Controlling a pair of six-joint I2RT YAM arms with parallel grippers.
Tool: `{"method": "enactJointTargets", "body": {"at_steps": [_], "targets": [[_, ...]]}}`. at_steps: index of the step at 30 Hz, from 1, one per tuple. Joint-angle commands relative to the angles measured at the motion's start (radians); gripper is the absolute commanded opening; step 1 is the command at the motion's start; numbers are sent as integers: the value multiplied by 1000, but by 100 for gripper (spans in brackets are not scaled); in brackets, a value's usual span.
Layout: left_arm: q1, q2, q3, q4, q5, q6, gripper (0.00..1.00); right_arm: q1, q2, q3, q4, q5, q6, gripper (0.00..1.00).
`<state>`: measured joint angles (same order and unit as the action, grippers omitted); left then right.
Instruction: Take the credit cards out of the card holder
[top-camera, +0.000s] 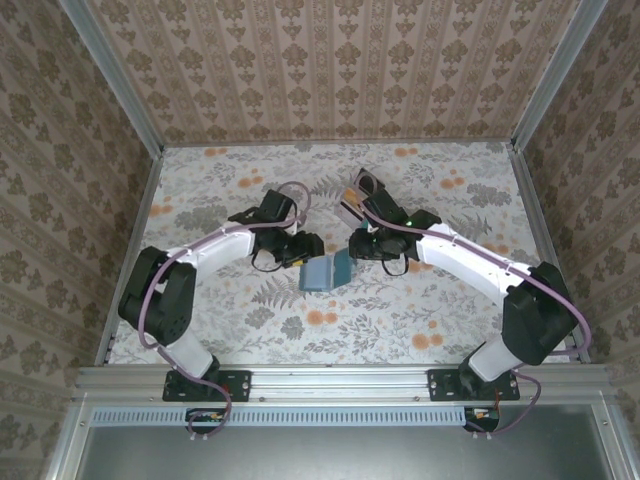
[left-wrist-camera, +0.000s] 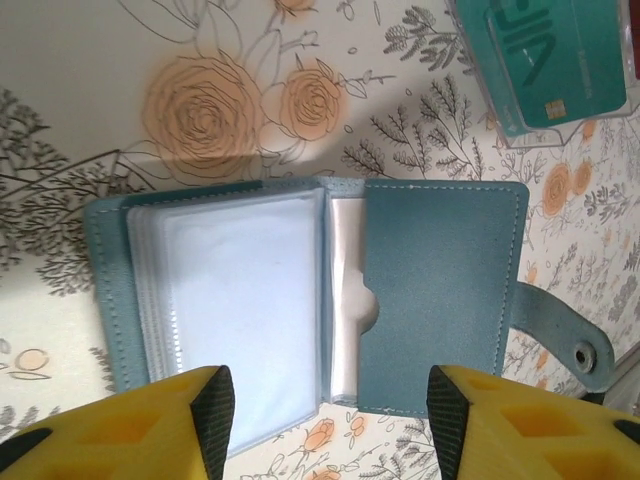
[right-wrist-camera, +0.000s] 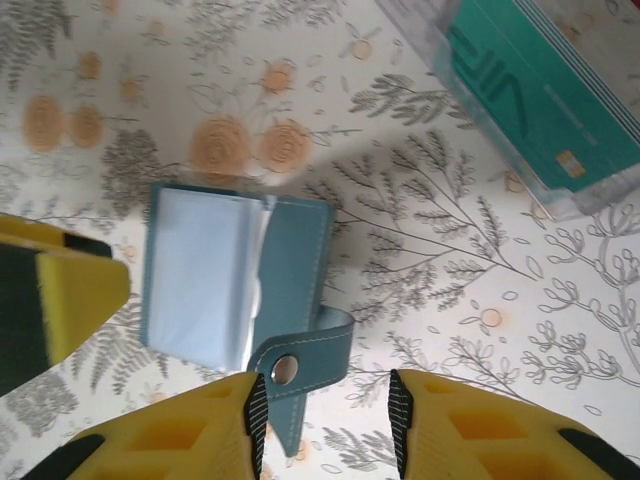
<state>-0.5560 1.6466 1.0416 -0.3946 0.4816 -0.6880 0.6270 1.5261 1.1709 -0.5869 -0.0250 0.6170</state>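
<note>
currently, i see the small flat teal-blue folding card holder lying open on the floral-patterned table surface, near the middle, between the two arms.

left wrist view: the card holder lies flat. its clear plastic sleeves are spread over the left half and the teal cover with a thumb notch forms the right half. the left gripper hovers above its near edge with the yellow fingers set wide apart and nothing clamped between them.

right wrist view: the holder's teal strap with a metal snap runs toward the right gripper. i cannot tell whether the strap touches one of the black pads. the jaws stand apart, not pinching it.

a clear plastic tray holding a teal card with a chip sits apart from the holder, farther back on the table.
</note>
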Motion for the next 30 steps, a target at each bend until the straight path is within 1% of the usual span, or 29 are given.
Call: {"method": "enactJointTargets", "body": {"at_steps": [1,4,6,8,10,12,13,15,19,23,27,30], "targets": [[4,-15,-34,12,-5,-15,55,28,-37,48,-41,30,10,42],[10,-23,-51,12,-28,-30,53,59,-32,79,-33,25,5,44],[27,-38,-78,11,-66,-53,50,89,5,109,-31,17,-4,45],[48,-54,-110,19,-85,-76,49,120,62,150,-48,15,-10,44],[67,-76,-144,34,-89,-97,49,148,125,196,-65,-25,-6,41],[83,-105,-176,49,-87,-110,49,169,181,218,-40,-119,21,40],[87,-114,-188,51,-86,-112,49,176,203,221,-32,-138,40,39],[93,-131,-203,50,-84,-115,49,188,248,229,-34,-139,64,38],[93,-150,-222,58,-71,-117,49,181,327,232,-61,-76,86,38],[93,-148,-228,90,-20,-115,49,164,377,218,-78,-19,103,39],[86,-138,-223,118,17,-117,48,145,389,178,-16,-52,99,45],[71,-124,-212,127,26,-125,44,131,390,149,34,-80,99,49]]}}
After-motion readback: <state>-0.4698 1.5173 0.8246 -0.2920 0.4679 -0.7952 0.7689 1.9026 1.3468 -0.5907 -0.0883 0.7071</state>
